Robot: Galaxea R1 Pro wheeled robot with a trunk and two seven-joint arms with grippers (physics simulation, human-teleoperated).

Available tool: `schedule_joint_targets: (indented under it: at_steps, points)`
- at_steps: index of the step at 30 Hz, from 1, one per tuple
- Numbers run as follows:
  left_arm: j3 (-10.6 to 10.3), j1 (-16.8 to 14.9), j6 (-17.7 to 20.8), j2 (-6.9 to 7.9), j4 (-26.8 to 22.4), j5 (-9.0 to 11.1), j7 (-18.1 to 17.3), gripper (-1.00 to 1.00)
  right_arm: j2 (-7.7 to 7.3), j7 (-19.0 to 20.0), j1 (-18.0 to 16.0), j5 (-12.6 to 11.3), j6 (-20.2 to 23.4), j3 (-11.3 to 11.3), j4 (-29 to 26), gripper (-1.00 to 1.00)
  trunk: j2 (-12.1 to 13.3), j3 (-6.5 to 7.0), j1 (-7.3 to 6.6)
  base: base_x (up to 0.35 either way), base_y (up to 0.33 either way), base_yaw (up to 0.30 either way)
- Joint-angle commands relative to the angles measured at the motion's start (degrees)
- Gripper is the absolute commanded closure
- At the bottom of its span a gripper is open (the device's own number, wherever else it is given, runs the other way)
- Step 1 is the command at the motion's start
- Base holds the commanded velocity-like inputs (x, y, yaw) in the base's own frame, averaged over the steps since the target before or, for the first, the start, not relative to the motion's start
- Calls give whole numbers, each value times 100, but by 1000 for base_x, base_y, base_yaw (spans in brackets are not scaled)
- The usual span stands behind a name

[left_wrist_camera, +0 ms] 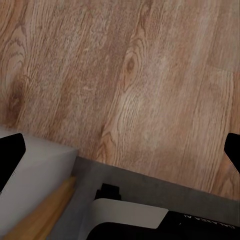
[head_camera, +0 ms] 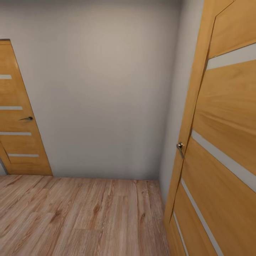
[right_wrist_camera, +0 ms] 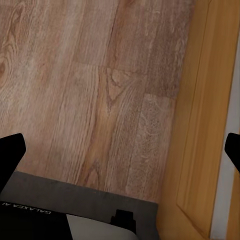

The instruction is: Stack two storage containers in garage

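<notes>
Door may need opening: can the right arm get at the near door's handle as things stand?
Probably yes: the handle looks unobstructed, and the right gripper hangs open beside that door, pointing at the floor.

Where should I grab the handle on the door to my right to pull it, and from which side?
Grip the free end of the silver lever handle on the wooden door, probably with the right gripper. Come in from the open floor side, since the lever sticks out from the door's edge toward the room. Its exact shape is small here, so confirm closer.

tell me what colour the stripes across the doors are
Pale grey-white stripes on the honey-orange wood door, clearest in the head view.
</notes>
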Motion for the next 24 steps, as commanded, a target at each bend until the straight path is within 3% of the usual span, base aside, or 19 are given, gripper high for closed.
schedule_joint_targets:
  at_steps: [1, 6, 24]
  points:
    - [0, -7, -20, 0, 11, 58, -20, -100, 0, -2, -11, 29, -46, 27, 24, -100, -8, -10, 5, 291, 0, 0]
    - [0, -7, -22, 0, 11, 61, -20, -100, 2, -2, -11, 29, -47, 27, 24, -100, -8, -10, 5, 167, 0, 0]
    - [0, -7, -26, 0, 11, 58, -20, -100, -2, -9, -11, 29, -51, 27, 24, -100, -8, -10, 5, 5, 0, 0]
